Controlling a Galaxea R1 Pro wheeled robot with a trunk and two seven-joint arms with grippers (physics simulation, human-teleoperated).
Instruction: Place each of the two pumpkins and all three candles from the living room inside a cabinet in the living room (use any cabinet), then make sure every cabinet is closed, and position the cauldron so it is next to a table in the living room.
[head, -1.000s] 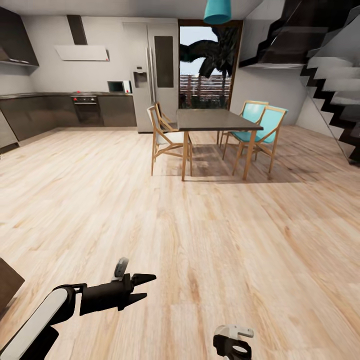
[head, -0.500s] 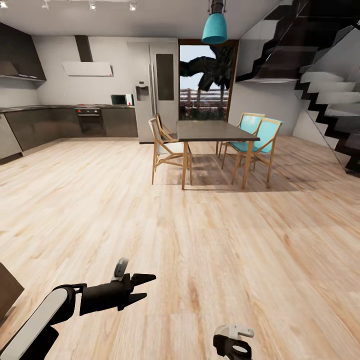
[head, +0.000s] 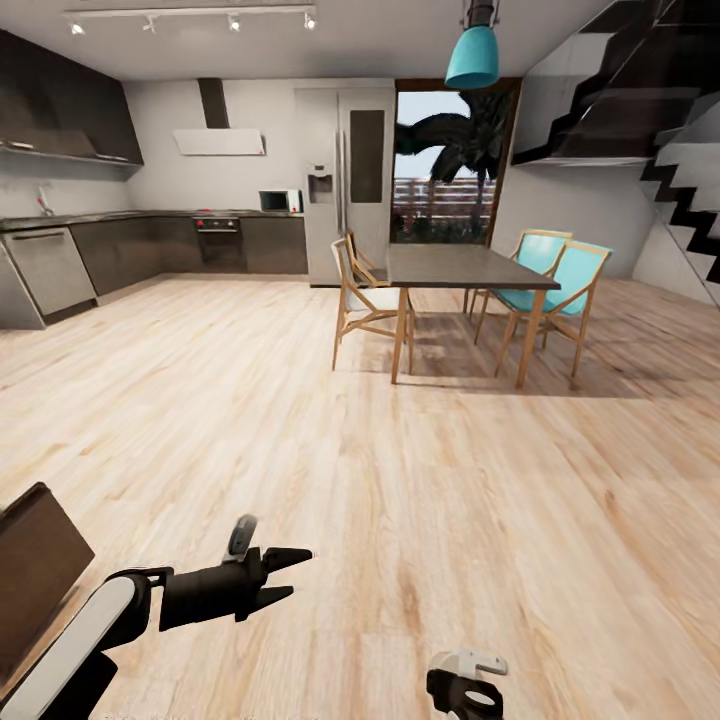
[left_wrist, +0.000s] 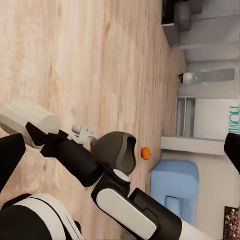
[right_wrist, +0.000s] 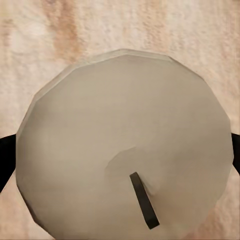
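Right wrist view: a stubby pale grey-white candle (right_wrist: 122, 145) with a dark wick sits between the right gripper's black fingers (right_wrist: 5, 160), clamped.
Left wrist view: a small orange pumpkin (left_wrist: 145, 153) lies on the wood floor near a pale blue seat (left_wrist: 175, 187).
Head view: left gripper (head: 283, 573) jaws apart, empty. A dark-topped dining table (head: 462, 267) with blue chairs (head: 572, 290) stands far ahead.

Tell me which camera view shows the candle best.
The right wrist view: the candle is seen close up, top face and dark wick visible. In the head view the right tool sits at the frame's bottom edge, its grip unreadable.
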